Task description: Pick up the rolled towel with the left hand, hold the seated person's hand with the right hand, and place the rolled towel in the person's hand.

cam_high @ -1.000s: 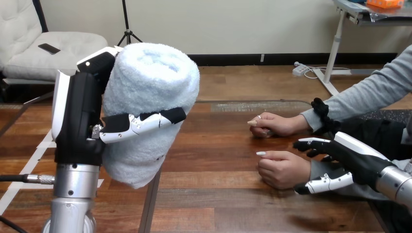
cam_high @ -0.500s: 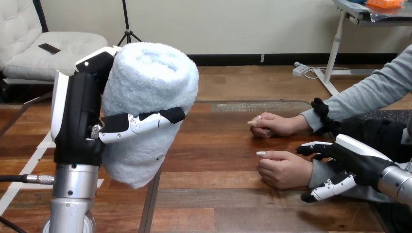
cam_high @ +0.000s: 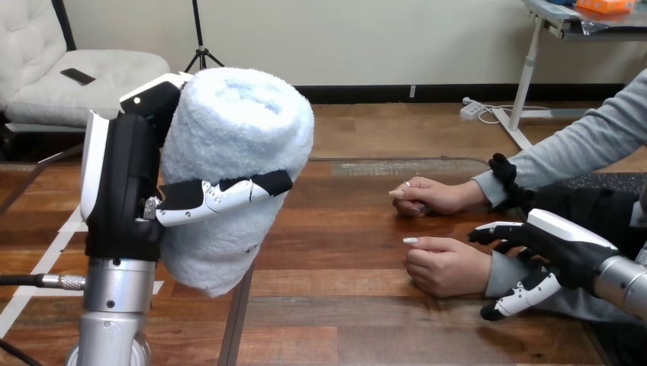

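head view:
risk: person's lower hand (cam_high: 446, 265), right of centre, lies fisted on the table (cam_high: 343, 305); unless it opens, the towel has no palm to land in and may roll off.
right hand (cam_high: 557, 252): lower right, fingers spread astride that wrist, not clamped; contact unclear.
left hand (cam_high: 126, 191): fingers wrapped round the rolled towel (cam_high: 236, 152).
towel: upright, raised at frame left, well apart from the person's lower hand.

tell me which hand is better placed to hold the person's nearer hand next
Right. The right hand is open beside the wrist of the person's nearer hand, while the left hand is curled round the pale blue rolled terry towel.
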Robot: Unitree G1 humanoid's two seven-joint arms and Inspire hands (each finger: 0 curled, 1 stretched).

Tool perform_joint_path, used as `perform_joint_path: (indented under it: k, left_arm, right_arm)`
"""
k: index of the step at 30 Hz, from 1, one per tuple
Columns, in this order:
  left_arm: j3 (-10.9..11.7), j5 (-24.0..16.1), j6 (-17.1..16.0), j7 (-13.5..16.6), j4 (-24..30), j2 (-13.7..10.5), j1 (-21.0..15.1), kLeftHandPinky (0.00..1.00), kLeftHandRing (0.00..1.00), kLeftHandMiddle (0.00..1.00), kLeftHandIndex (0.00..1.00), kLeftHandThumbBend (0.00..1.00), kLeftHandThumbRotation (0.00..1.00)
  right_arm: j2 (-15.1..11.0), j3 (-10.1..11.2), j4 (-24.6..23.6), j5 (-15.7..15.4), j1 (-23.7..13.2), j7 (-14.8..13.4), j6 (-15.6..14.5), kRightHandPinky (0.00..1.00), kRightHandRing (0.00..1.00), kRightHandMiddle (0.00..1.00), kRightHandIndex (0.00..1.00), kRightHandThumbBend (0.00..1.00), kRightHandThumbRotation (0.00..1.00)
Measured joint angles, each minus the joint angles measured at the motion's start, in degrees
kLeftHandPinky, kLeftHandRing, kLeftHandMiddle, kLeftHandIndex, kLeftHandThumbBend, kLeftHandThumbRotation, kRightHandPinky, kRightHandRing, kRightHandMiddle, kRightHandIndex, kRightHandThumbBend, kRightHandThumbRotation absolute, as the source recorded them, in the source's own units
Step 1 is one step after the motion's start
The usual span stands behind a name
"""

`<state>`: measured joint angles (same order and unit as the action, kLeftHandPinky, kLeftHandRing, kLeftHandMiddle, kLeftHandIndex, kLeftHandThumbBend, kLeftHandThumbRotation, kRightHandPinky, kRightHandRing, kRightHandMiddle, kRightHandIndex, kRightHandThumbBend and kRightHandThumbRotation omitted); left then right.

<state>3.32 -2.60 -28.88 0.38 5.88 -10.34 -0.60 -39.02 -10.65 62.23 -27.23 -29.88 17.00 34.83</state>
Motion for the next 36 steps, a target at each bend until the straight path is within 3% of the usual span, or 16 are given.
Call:
perform_joint_path:
  k: [11,36]
  left_arm:
    - [0.05,0.01,-0.16,-0.41,-0.3,0.0,0.0,0.26,0.3,0.36,0.4,0.74,0.0]
    - [0.13,0.11,-0.43,-0.97,-0.8,0.01,0.02,0.27,0.31,0.36,0.4,0.74,0.0]
  right_arm:
    - [-1.44,-0.73,0.01,-1.93,-0.03,-1.69,-0.02,0.65,0.77,0.81,0.8,1.0,0.11]
    - [-2.54,-0.9,0.04,-2.67,-0.62,-3.64,-1.29,0.62,0.7,0.74,0.73,1.0,0.04]
